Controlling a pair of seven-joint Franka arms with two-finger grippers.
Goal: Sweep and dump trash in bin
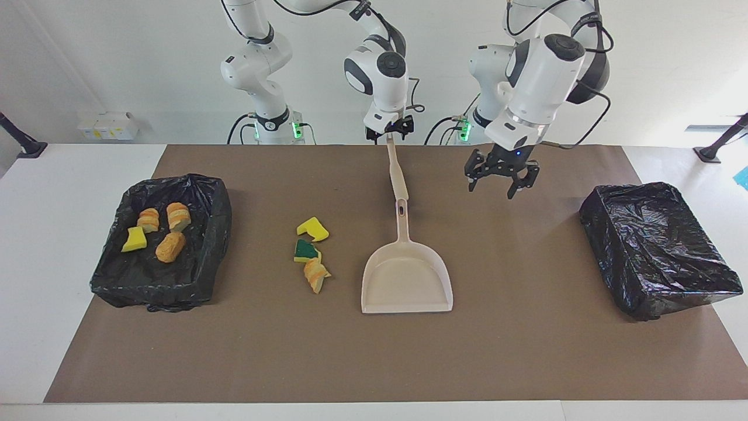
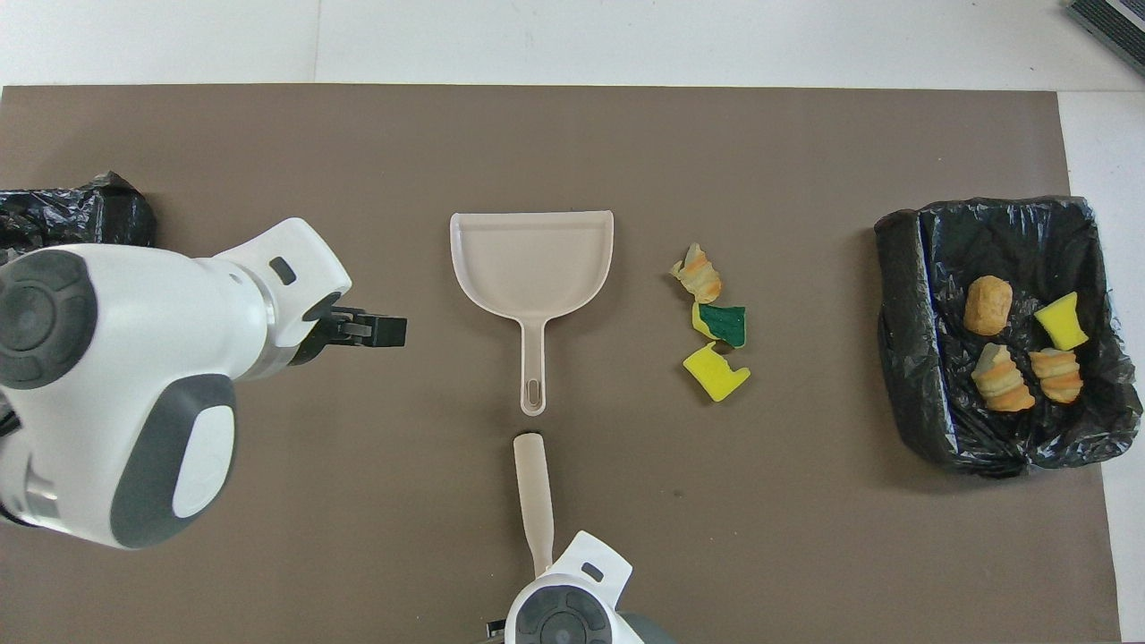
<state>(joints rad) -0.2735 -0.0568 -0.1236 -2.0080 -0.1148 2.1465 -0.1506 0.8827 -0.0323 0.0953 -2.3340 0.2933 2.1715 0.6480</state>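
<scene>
The right gripper [image 1: 388, 133] is at the upper tip of the beige brush handle [image 1: 397, 173], over the mat's [image 1: 526, 351] edge nearest the robots; whether its fingers clamp the handle I cannot tell. The left gripper [image 1: 495, 182] hangs with fingers spread and nothing between them, over bare mat between the dustpan [image 1: 407, 279] and the black-lined bin [image 1: 657, 248] at the left arm's end. Three scraps of trash [image 1: 311, 253] lie in a short row beside the dustpan, toward the right arm's end: a yellow sponge chunk, a green-topped one, a tan bread-like lump. Four more scraps [image 1: 156, 231] sit in the lined bin [image 1: 204, 245] at the right arm's end.
</scene>
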